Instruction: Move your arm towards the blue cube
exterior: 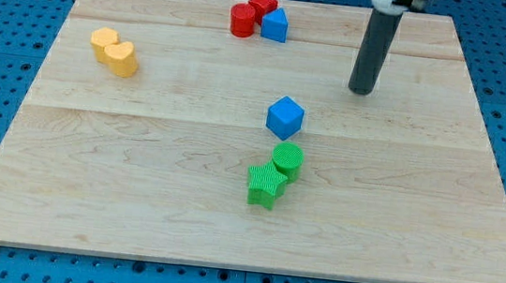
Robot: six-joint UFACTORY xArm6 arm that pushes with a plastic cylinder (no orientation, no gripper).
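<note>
The blue cube (285,117) sits near the middle of the wooden board (136,176). My tip (361,90) is the lower end of a dark rod coming down from the view's top. It stands to the right of and a little above the blue cube, apart from it, with bare board between them.
A green cylinder (287,160) and a green star block (265,185) lie just below the blue cube. A red cylinder (242,20), a red star block (264,1) and a blue triangular block (276,24) cluster at the top. Two yellow blocks (114,52) lie at upper left.
</note>
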